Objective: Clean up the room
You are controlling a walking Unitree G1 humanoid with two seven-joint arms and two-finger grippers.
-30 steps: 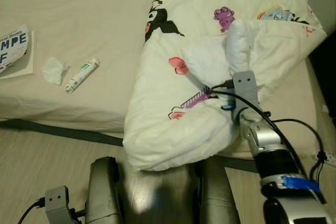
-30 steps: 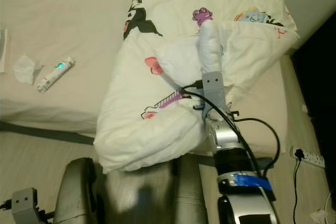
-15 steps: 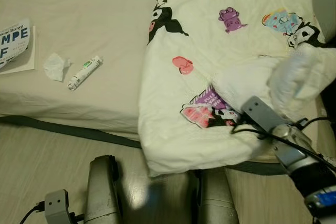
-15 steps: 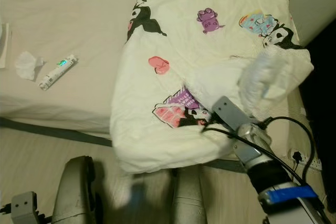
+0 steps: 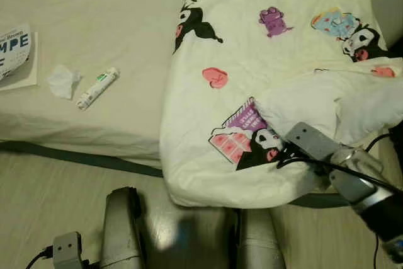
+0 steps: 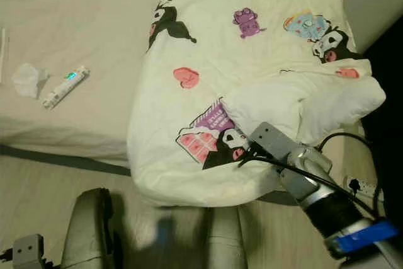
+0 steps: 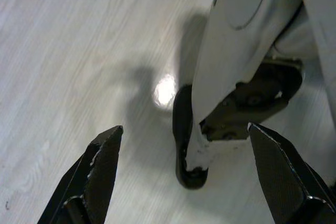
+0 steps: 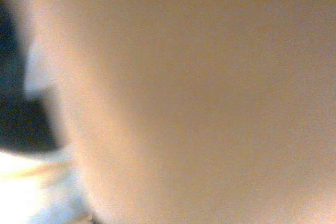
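Right arm (image 5: 352,181) stretched forward and to the left from the lower right corner, low over the near edge of the bed (image 5: 113,42), wrist camera block (image 5: 312,143) pressed against the white cartoon-print blanket (image 5: 252,74). Right end effector buried under a fold of the blanket, fingers hidden, so cannot tell whether wide, narrow or holding the cloth. Right wrist view only a blurred beige surface very close to the lens, with a dark patch at one side; nothing more to make out there.

Left arm hanging idle beside the legs, left end effector (image 7: 189,177) spread wide, two black fingers (image 7: 100,166) well apart over the pale wooden floor (image 7: 68,51), holding nothing. Robot's own foot (image 7: 236,77) between and beyond the fingers in this view.

Blanket spread over the right part of the bed, near edge hanging over the bed side toward the floor, right corner (image 5: 371,102) bunched and folded up. On the bare sheet to the left, a crumpled tissue (image 5: 63,82) just beside a small tube (image 5: 97,89), and farther left a paper or magazine (image 5: 16,55) cut off by the frame edge. Dark bed base strip (image 5: 75,157) running below the mattress edge. Robot's legs (image 5: 123,228) close to the bed; open floor at the lower left
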